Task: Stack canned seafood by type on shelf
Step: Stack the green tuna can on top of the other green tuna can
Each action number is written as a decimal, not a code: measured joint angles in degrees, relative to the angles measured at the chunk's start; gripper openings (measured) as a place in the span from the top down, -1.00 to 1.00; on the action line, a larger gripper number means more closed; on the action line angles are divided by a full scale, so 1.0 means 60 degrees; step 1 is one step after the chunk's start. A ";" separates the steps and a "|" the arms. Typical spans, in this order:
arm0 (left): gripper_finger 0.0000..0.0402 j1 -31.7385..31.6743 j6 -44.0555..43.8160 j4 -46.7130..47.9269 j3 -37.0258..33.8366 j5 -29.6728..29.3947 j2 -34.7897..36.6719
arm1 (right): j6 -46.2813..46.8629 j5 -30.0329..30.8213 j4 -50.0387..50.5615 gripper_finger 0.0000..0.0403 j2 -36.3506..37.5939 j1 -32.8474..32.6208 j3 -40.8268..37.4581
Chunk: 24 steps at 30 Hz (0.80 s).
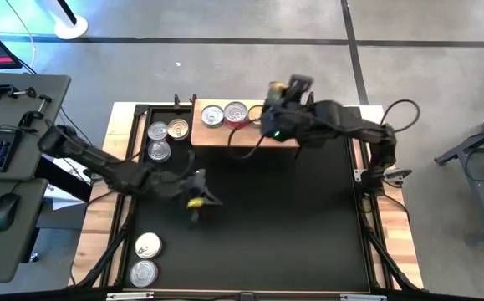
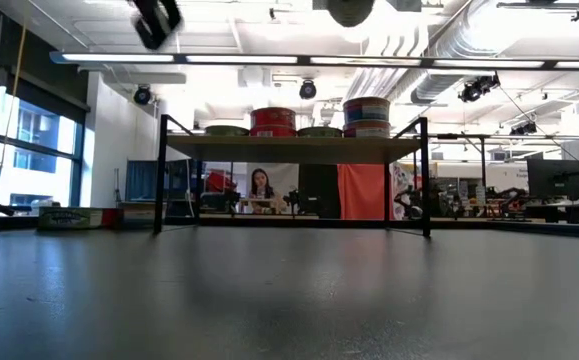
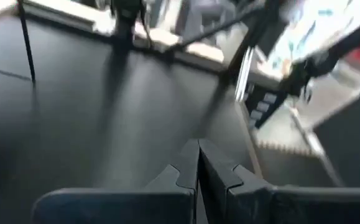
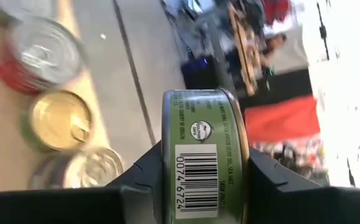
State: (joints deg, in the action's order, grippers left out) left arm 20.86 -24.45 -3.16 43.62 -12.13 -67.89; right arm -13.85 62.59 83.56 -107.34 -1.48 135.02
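The counter (image 1: pixel 396 251) carries a large black mat (image 1: pixel 292 226) that fills most of its top. At the far edge of the mat stands the shelf (image 1: pixel 225 136), a light wooden board on thin black legs; from the low view its board (image 2: pixel 294 148) sits level with four tins on top: a low green one (image 2: pixel 226 130), a red one (image 2: pixel 274 121), another low green one (image 2: pixel 320 131) and a blue-purple stack (image 2: pixel 367 116).

The right gripper (image 1: pixel 277 94) hangs above the right end of the shelf. Its jaws are clamped on a green-labelled tin (image 4: pixel 204 158) held on edge, barcode facing the wrist camera. Below it on the shelf lie a red-sided tin (image 4: pixel 40 59), a gold-lidded tin (image 4: pixel 58 120) and a silver-lidded tin (image 4: pixel 92 167).

The left gripper (image 1: pixel 198 199) hovers over the left part of the mat, its jaws pressed together with nothing between them (image 3: pixel 198 171).

Three loose tins (image 1: pixel 165 138) sit just left of the shelf, and two more tins (image 1: pixel 145 257) rest near the front left corner of the mat.
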 joint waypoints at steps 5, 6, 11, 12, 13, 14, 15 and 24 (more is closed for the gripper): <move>1.00 -0.1697 0.1256 0.0075 -0.0007 0.2666 -0.0290 | 0.1394 -0.0451 0.1098 0.41 0.0169 0.0435 -0.0051; 1.00 -0.1928 0.1480 0.0036 -0.0007 0.3074 -0.0276 | 0.1353 -0.0555 0.0942 0.41 0.0090 0.0457 -0.0178; 1.00 -0.2626 0.2405 0.0345 -0.0007 0.4815 0.0192 | -0.0229 -0.1069 -0.1224 0.41 -0.0373 0.0475 -0.1238; 1.00 -0.2685 0.2505 0.0577 -0.0007 0.5078 0.0364 | -0.0545 -0.1273 -0.1642 0.41 -0.0436 0.0534 -0.1439; 1.00 -0.2730 0.2584 0.0894 -0.0007 0.5261 0.0553 | -0.0850 -0.1418 -0.1939 0.41 -0.0503 0.0615 -0.1653; 1.00 -0.2750 0.2639 0.1245 -0.0007 0.5397 0.0773 | -0.1092 -0.1420 -0.2168 0.41 -0.0551 0.0699 -0.1877; 1.00 -0.2761 0.2712 0.1614 -0.0007 0.5478 0.1007 | -0.1235 -0.1370 -0.2377 0.41 -0.0583 0.0776 -0.2066; 1.00 -0.2735 0.2880 0.3059 -0.0007 0.4657 0.2615 | -0.1350 -0.2774 -0.3143 0.41 -0.0617 0.1567 -0.3009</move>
State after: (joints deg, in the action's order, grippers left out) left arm 4.45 -7.17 15.19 43.57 15.82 -52.20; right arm -21.95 45.95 64.70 -111.04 7.92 116.97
